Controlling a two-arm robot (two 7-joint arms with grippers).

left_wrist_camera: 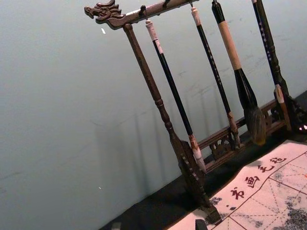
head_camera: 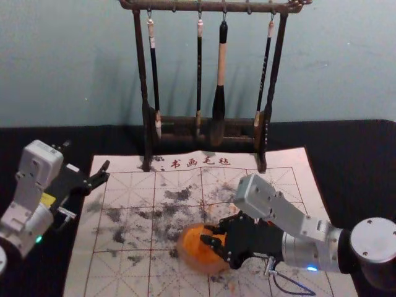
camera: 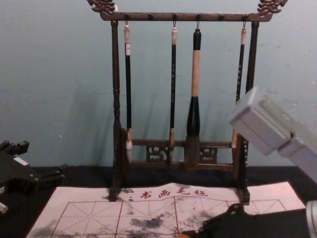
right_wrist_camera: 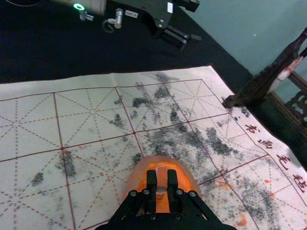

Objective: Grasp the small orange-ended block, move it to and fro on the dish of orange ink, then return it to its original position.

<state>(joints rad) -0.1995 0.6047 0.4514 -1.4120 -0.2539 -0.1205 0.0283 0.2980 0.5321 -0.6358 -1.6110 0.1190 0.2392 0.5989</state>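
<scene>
Over the dish of orange ink, near the front middle of the mat, is my right gripper. In the right wrist view, its fingers are shut on a small pinkish block. The block stands out against the orange ink of the dish; its lower end is hard to make out, and I cannot tell if it touches the ink. My left gripper is parked, open and holding nothing, by the mat's left edge; its fingertips just enter the left wrist view.
Behind the dish stands a dark wooden rack with several hanging brushes, its feet at the mat's far edge. The white gridded mat carries grey and orange stains and lies on a black table surface.
</scene>
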